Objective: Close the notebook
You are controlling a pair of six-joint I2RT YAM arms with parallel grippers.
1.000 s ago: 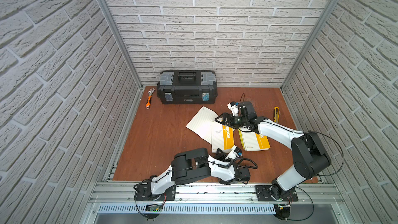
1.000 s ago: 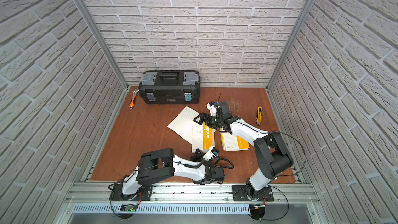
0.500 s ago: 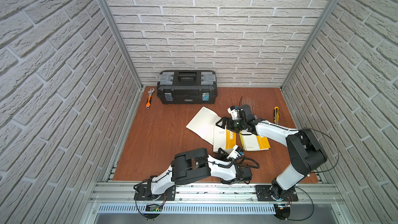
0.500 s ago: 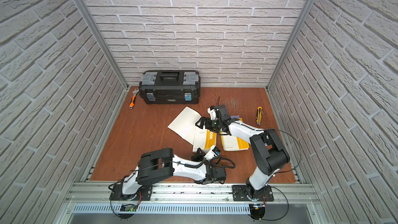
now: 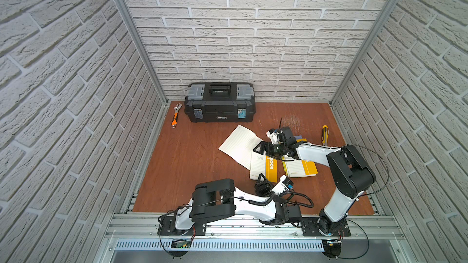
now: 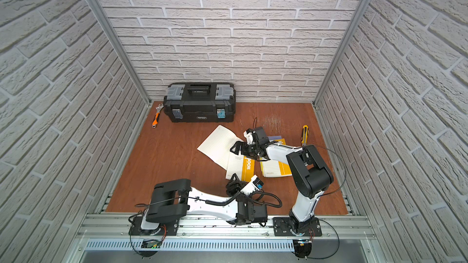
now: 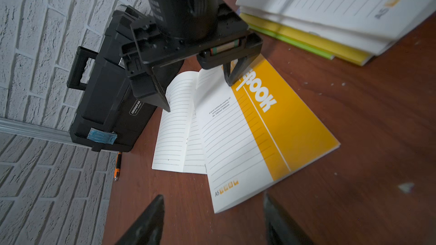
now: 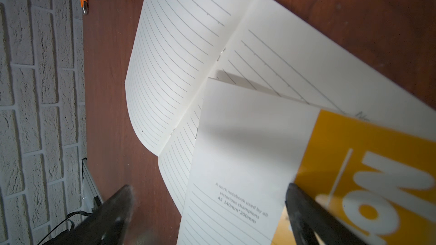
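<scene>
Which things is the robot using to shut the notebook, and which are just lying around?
For the job: open notebook, right claw, left claw.
Just lying about: toolbox, wrench, yellow-handled tool, stack of other notebooks.

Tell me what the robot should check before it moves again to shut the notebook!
1. The notebook fully shut: not ok; a lined page sticks out beside the yellow cover.
2. Cover squared with the pages: not ok, skewed.
3. The left hand open, empty: ok.
4. The right hand open, empty: ok.
5. Right hand touching the cover: cannot tell.
6. The stack of other notebooks apart from it: ok.
</scene>
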